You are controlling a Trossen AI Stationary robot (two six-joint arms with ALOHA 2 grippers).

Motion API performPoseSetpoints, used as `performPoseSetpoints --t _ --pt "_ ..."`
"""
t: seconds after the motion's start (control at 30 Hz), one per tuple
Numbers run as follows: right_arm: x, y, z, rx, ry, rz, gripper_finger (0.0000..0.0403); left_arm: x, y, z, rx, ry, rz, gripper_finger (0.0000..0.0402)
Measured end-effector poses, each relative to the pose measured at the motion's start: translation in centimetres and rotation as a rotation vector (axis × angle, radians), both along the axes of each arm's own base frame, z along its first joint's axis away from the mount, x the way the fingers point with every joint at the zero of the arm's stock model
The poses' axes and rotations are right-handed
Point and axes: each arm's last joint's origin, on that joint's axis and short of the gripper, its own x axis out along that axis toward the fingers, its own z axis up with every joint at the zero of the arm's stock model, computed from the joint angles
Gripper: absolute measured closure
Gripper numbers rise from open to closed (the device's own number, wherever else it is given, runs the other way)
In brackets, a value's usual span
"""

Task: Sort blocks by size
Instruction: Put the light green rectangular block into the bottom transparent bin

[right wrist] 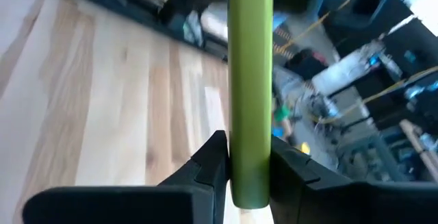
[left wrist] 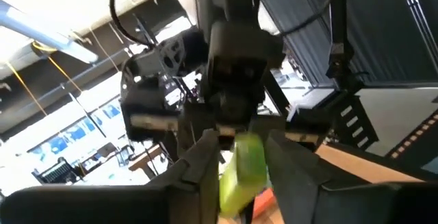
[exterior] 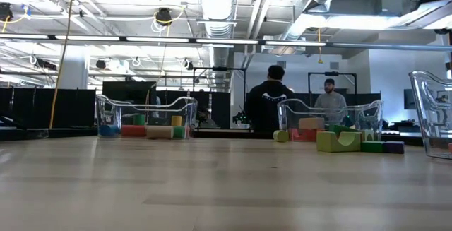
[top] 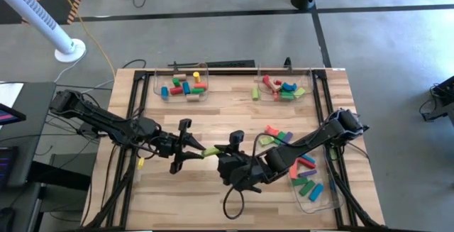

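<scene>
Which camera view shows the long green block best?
The right wrist view: the long green block fills the frame, gripped at its end by the right claw. The left wrist view shows only one blurred end between the left claw fingers. The high view shows it small, between both claws. The low view misses it.

Green block's (left wrist: 241, 176) lower end in view

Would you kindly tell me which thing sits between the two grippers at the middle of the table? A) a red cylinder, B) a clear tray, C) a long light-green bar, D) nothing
C: the long light-green bar spans from the left gripper to the right gripper, and both wrist views show it between the fingers.
</scene>
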Motion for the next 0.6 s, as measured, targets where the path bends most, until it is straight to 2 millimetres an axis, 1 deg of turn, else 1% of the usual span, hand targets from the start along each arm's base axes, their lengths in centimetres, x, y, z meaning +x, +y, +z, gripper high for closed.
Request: performPoseSetpoints --t 0.17,0.33,0.43,0.53,0.6 --pt "-1.7 0.1 -0.6 0.070 0.094 -0.030 0.0301 0.0 0.0 -0.2 0.010 0.021 0.001 0.0238" --pt "-4.8 0.2 -0.6 0.205 0.220 -0.085 0.0301 0.2 0.0 -1.1 0.018 0.116 0.002 0.0190" --pt "-7.1 0.2 -0.7 0.311 0.342 -0.156 0.0301 0.2 0.0 -1.7 0.014 0.188 0.004 0.0176" --pt "-9.4 0.2 -0.9 0.424 0.484 -0.270 0.0301 0.2 0.0 -2.3 0.024 0.249 0.007 0.0173" --pt "-10.8 0.6 -1.1 0.479 0.583 -0.344 0.0301 0.2 0.0 -2.7 0.023 0.286 0.008 0.0173"
